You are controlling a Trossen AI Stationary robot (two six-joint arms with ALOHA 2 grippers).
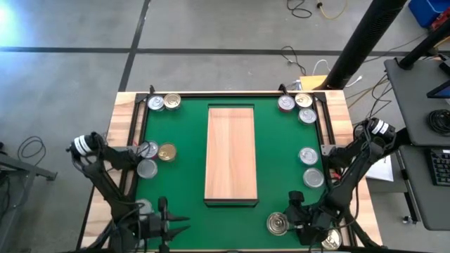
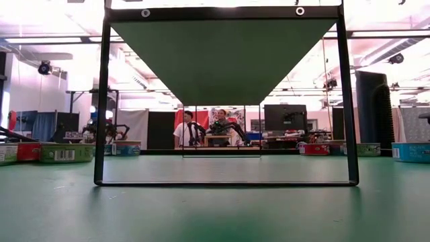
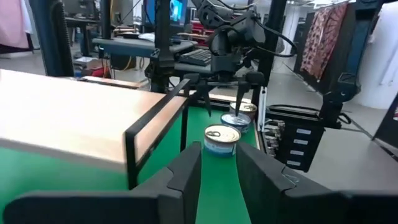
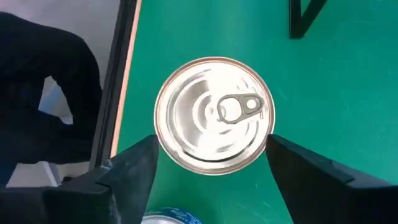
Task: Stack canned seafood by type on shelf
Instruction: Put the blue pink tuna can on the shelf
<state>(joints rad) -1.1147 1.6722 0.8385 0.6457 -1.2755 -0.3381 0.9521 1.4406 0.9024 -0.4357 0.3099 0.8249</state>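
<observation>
- While the silver-topped round tin [image 4: 214,115] with a pull-tab lid sits on the green mat [image 1: 281,161] near the table's front right corner, the right gripper [image 4: 211,165] leans toward it from the right, fingers spread wide to either side and not touching it.
- Just beside it, the long light-wood shelf [image 1: 230,154] with a dark rim lies bare along the mat's middle.
- Other tins stand in small groups at the mat's edges.
- At the front left, the left gripper [image 3: 217,171] moves with its fingers parted, aimed along the mat at a blue-sided tin [image 3: 221,138].
</observation>
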